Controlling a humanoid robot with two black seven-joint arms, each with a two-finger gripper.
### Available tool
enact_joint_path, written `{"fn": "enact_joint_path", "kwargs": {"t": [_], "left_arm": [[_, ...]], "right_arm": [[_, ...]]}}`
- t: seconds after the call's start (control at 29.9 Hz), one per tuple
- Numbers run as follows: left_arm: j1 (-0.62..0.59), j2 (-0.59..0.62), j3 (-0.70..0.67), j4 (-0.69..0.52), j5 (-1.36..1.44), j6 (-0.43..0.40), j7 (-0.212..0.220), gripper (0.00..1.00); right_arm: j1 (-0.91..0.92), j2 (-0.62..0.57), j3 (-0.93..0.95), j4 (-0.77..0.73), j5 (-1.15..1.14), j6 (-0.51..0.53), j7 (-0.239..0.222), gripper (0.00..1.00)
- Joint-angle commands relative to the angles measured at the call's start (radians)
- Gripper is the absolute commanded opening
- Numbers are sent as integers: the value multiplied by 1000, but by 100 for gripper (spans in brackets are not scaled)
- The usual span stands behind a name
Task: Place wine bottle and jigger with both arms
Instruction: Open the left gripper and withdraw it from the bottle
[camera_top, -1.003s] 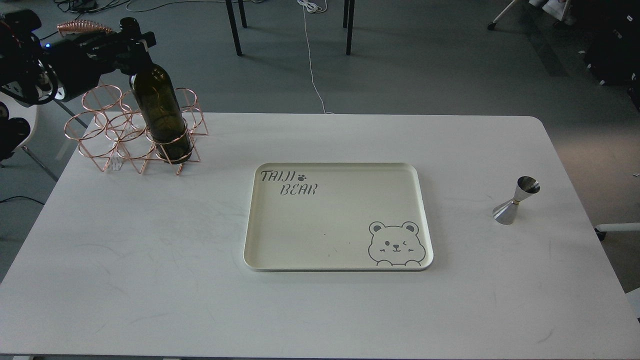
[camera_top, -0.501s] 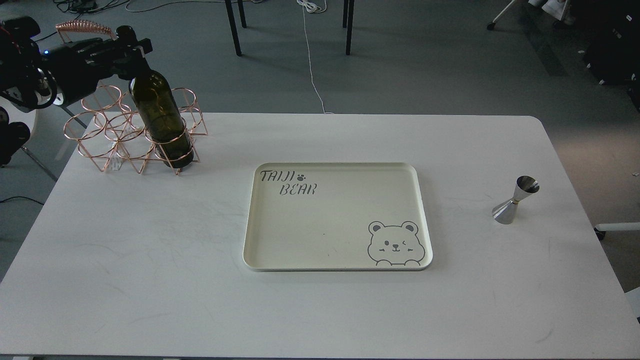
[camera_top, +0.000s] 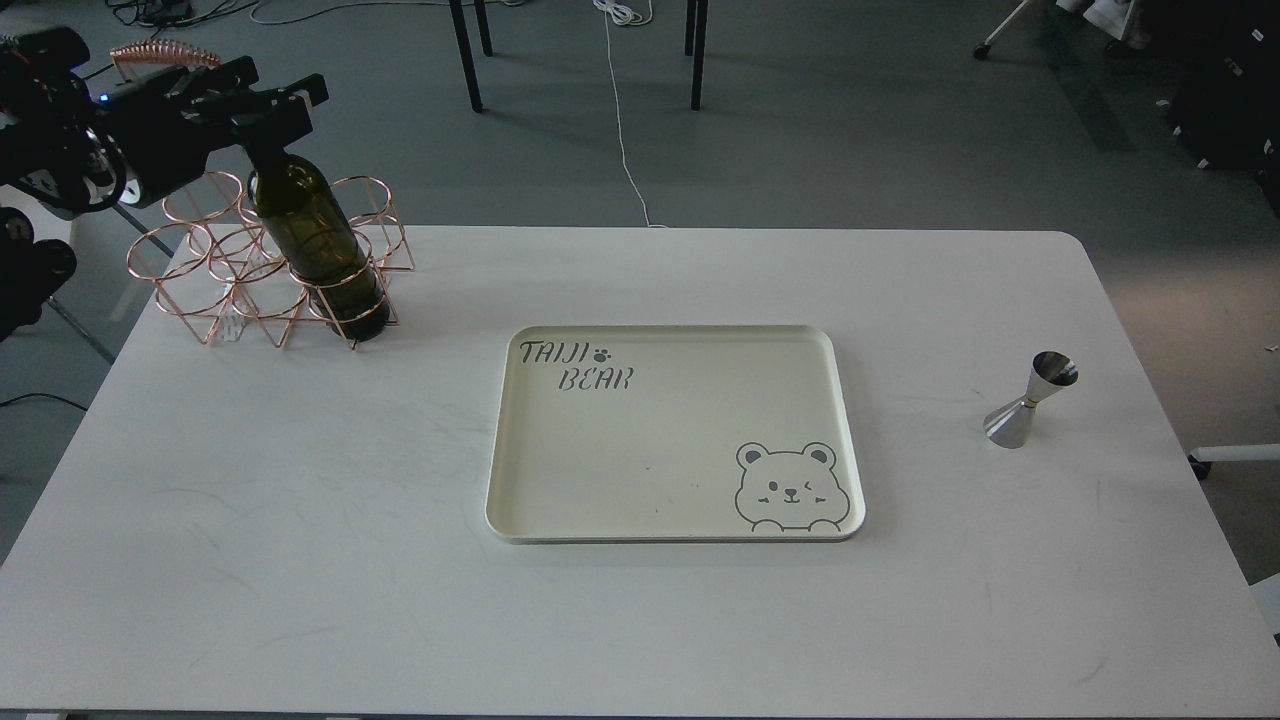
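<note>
The dark olive-green wine bottle (camera_top: 305, 225) stands tilted to the left in the front right ring of a copper wire rack (camera_top: 190, 255) at the table's far left. My left gripper (camera_top: 270, 105) comes in from the upper left and is open around the bottle's neck, hiding its top. The silver jigger (camera_top: 1030, 400) stands on the table at the far right, leaning slightly, with nothing near it. My right arm and gripper are out of view.
A cream tray (camera_top: 845, 420) with a bear drawing and "TAIJI BEAR" lettering lies flat mid-table with nothing in it. The white table (camera_top: 300, 520) has a rounded far right corner. Chair legs and a cable are on the floor behind.
The bottle's neck and my left gripper have dropped lower, and the bottle leans more to the left in its rack ring. The jigger and tray have not moved.
</note>
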Motion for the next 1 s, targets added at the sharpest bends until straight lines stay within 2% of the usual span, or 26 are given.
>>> {"fn": "enact_joint_path", "kwargs": {"t": [0.0,0.27,0.43,0.5,0.63,0.7,0.77,0.97], "left_arm": [[-6,14,1,12,-179,5,-3,98],[-66,71,1,65,-455,-4,0,98],[-60,71,1,165,-816,-26,-2,98],[-52,76,2,190,-990,-76,0,98],[0,74,2,271,-1373,-264,1,98],[30,70,2,309,-1508,-334,3,98],[66,65,1,337,-1596,-378,6,98],[176,56,-19,349,-1806,-477,50,98]], "right_arm": [[-2,0,1,0,1,1,0,96],[0,-2,2,-1,1,-2,0,99],[1,-19,4,-3,-1,-15,0,99],[0,-26,4,-6,1,-13,0,99],[-5,-34,8,-27,20,-4,0,99],[-14,-32,8,-38,80,-1,0,99],[-41,-29,8,-46,158,1,0,99],[-89,-23,10,-50,376,47,0,99]]}}
